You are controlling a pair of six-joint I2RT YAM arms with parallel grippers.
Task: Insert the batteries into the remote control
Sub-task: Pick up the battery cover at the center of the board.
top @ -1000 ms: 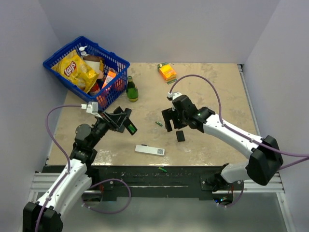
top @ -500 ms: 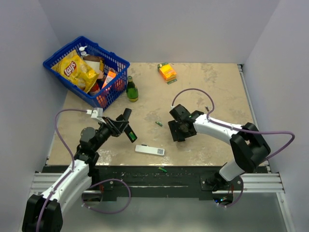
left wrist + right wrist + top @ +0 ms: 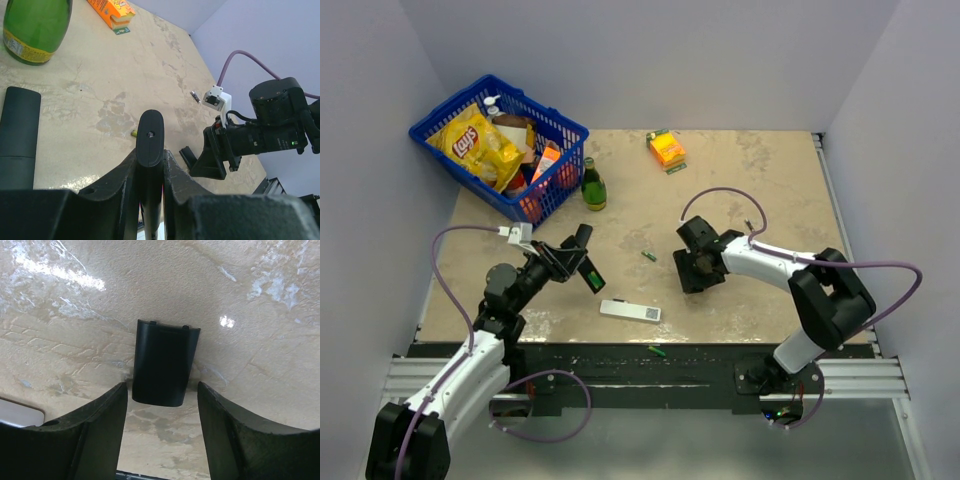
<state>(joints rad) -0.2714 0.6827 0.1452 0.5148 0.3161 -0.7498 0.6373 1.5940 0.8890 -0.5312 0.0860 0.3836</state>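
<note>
My left gripper (image 3: 570,262) is shut on the black remote control (image 3: 588,262) and holds it tilted above the table's left half. A green patch shows at the remote's lower end. In the left wrist view the remote control's rounded end (image 3: 150,137) sticks up between the fingers. A green battery (image 3: 648,257) lies on the table between the arms, and another battery (image 3: 658,351) lies on the front rail. My right gripper (image 3: 692,272) is down at a small black cover (image 3: 162,362). That right gripper (image 3: 161,390) is open, one finger on each side of the cover's near end.
A flat white remote (image 3: 630,311) lies near the front edge. A green bottle (image 3: 592,185) stands beside a blue basket (image 3: 565,125) of snacks at the back left. An orange box (image 3: 666,148) sits at the back.
The right gripper has come down over the black cover and its fingers have narrowed. The left arm has come down slightly with the remote, still shut on it.
</note>
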